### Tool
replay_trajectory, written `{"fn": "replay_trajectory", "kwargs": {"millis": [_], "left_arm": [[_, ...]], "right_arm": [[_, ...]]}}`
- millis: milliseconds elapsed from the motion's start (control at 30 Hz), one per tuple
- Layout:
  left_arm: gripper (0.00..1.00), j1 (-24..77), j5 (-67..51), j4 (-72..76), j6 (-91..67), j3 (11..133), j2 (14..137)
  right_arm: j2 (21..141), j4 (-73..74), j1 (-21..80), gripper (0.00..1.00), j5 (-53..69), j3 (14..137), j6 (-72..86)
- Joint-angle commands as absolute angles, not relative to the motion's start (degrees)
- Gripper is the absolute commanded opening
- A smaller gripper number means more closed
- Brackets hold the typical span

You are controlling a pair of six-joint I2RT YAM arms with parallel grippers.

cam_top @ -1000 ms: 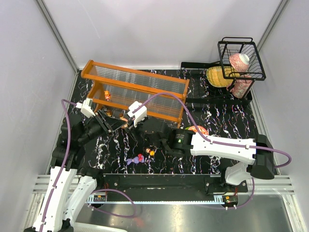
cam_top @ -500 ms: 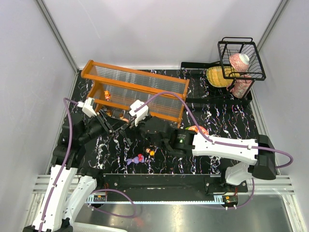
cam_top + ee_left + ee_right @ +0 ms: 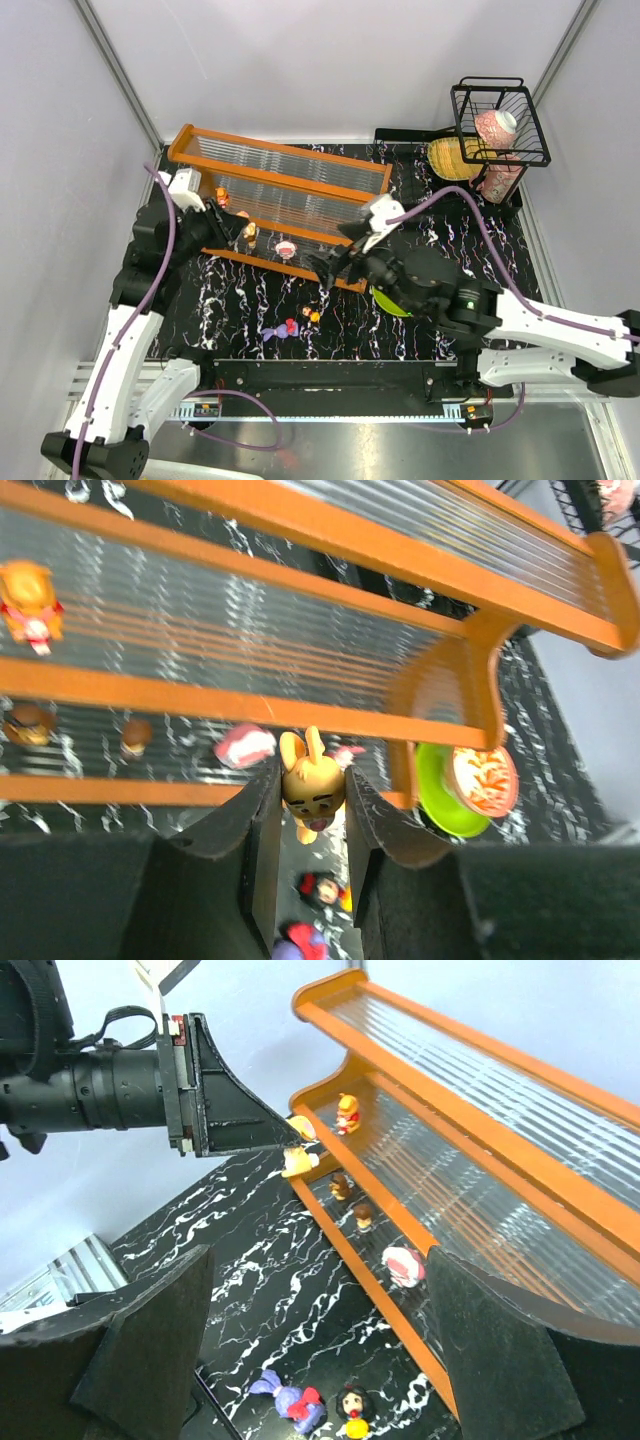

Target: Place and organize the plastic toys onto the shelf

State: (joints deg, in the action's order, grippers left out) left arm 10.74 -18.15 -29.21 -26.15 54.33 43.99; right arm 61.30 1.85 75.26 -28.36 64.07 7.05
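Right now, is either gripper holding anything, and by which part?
The left gripper pinches a yellow figurine by the sides of its head; the right gripper holds nothing.

The top view looks steeply down from high above the near edge, taking in the whole table (image 3: 405, 175), with the shelf (image 3: 280, 185) beyond both grippers. The left wrist camera peers close between the fingers of the left gripper (image 3: 310, 778), the shelf just ahead; the right wrist camera sits further back, looking past the spread fingers of the right gripper (image 3: 318, 1260). All three share the shelf's lower tier and the yellow toy (image 3: 315, 792) pinched in the left gripper.
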Motion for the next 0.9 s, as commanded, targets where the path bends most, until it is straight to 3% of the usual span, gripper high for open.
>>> {"fn": "replay_trajectory", "kwargs": {"millis": [0, 367, 867], "left_arm": [[0.00, 10.8, -14.1, -17.6, -15.2, 55.0, 48.4], [0.00, 10.7, -13.4, -1.4, -5.5, 50.8, 54.8], [0.00, 11.2, -16.1, 8.7, -2.0, 47.0, 61.5]], "right_arm": [[56.3, 6.6, 75.6, 0.91, -35.3, 61.7, 6.2], [47.8, 10.2, 75.6, 0.92, -39.7, 56.7, 6.8], [47.0, 11.3, 75.7, 0.94, -42.4, 55.1, 5.4]]}}
